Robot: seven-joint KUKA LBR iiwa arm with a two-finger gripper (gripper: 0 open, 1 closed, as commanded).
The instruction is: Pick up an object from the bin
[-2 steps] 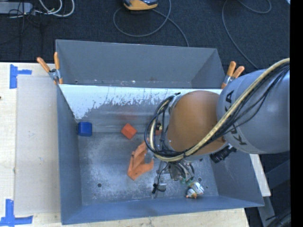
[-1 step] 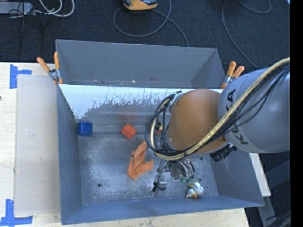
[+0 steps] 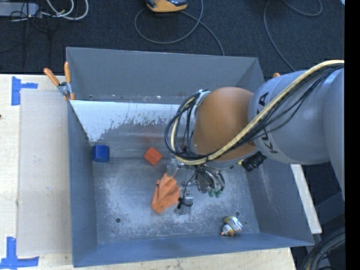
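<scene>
arm point(image 3: 304, 122): cut off right | whitish thing point(image 3: 231, 225) (near front wall): kind unclear

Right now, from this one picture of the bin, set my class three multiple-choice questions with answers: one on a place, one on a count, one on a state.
1. Where does the blue cube lie?
A. near the bin's left wall
B. in the near right corner
C. outside the bin

2. How many loose orange things lie in the bin?
A. one
B. two
C. four

3. Where is the pincer?
A. outside the bin
B. down in the bin beside the crumpled orange piece
C. over the blue cube

Answers: 1 A, the cube sits at the floor's left side. 2 B, a small orange block and the crumpled piece. 3 B, it stands just right of that piece.
</scene>
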